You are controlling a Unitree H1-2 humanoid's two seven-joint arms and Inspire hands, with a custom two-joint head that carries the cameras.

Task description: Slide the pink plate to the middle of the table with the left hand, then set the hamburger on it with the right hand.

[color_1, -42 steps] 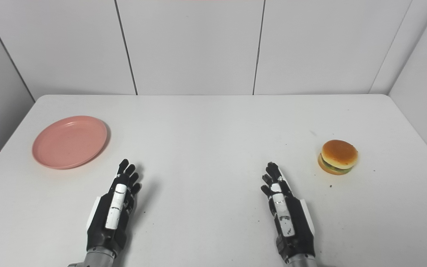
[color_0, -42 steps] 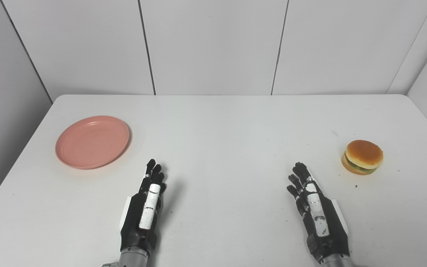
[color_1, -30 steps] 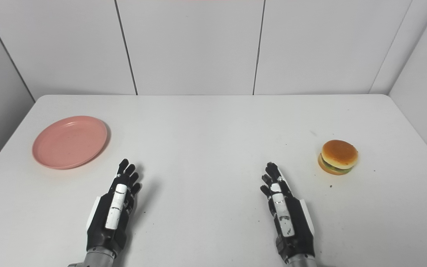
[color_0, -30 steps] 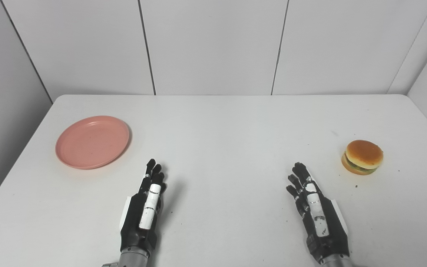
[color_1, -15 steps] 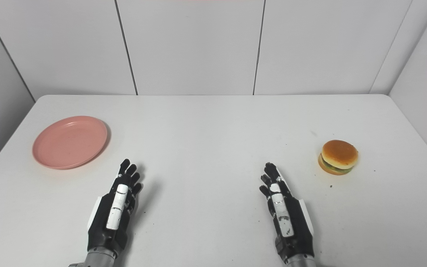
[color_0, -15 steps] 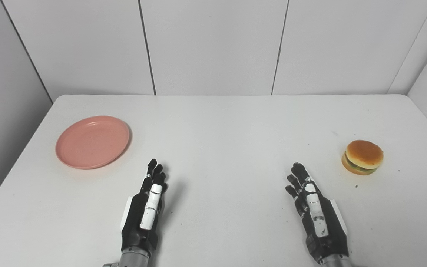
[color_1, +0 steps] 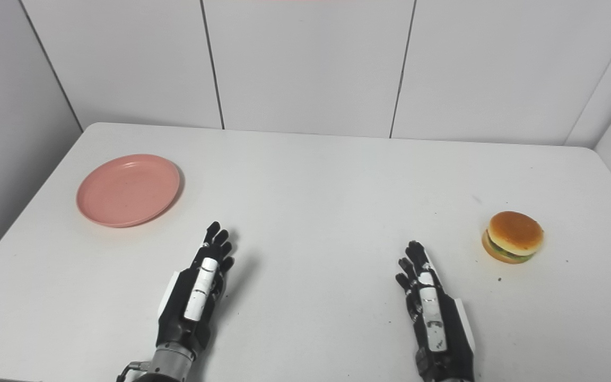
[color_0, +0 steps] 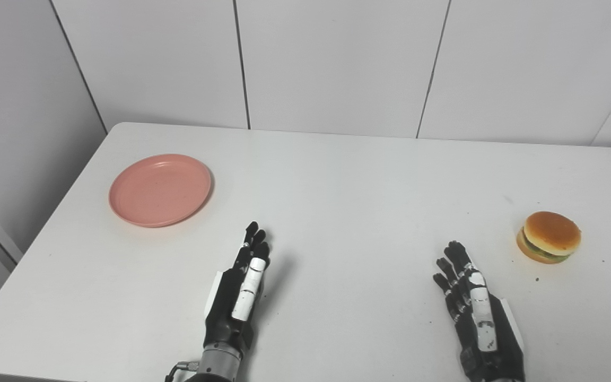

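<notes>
Nearest the front edge of the white table (color_0: 337,180), both hands lie low over the surface with nothing in them. The left hand (color_0: 236,297) sits left of centre, fingers stretched out straight, slightly parted and pointing toward the far edge; it is edge-on to the camera, thumb side up, a pose that looks ready to push sideways against a rim rather than to grasp. The right hand (color_0: 478,315) sits toward the front right corner in a similar posture, fingers extended and slightly spread, empty, apparently waiting its turn.

Farther back on the right, near the right edge and about halfway to the far edge, the hamburger (color_0: 548,236) rests upright on its bottom bun, apart from the right hand's fingertips but within a short reach ahead and to the right of them.

Farther still, on the left side toward the far left corner, the pink plate (color_0: 160,189) lies flat and bare, well apart from the left hand. The middle of the table between the two items holds nothing, so the plate appears not yet slid.

Judging by this layout, the first step has not started: the left hand would need to travel forward and left to the plate's outer rim before drawing it toward the centre.
</notes>
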